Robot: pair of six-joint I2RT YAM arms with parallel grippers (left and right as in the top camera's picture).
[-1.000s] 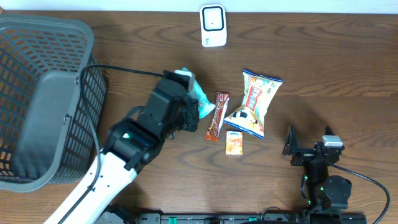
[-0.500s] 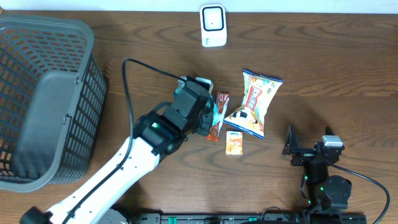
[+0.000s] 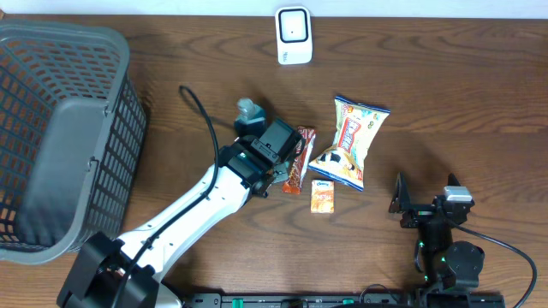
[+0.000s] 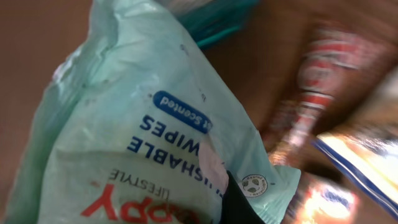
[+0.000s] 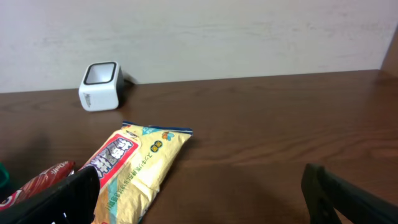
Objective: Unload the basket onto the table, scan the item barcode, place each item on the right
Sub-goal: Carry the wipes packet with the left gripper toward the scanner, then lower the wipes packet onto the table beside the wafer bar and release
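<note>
We had the wipes in our grip.
Our left gripper was clamped on the wipes, just beside the candy bar and well apart from the scanner; our right gripper stood wide apart.

1. The pale green wipes pack carries upside-down blue lettering ending "SHABLE WIPES".
2. A blue oval on it reads "scented".
3. Small grey "LIFESTYLE" stands beside large red letters that are cut off.
4. The print on the snack bag is large and bold.
</note>
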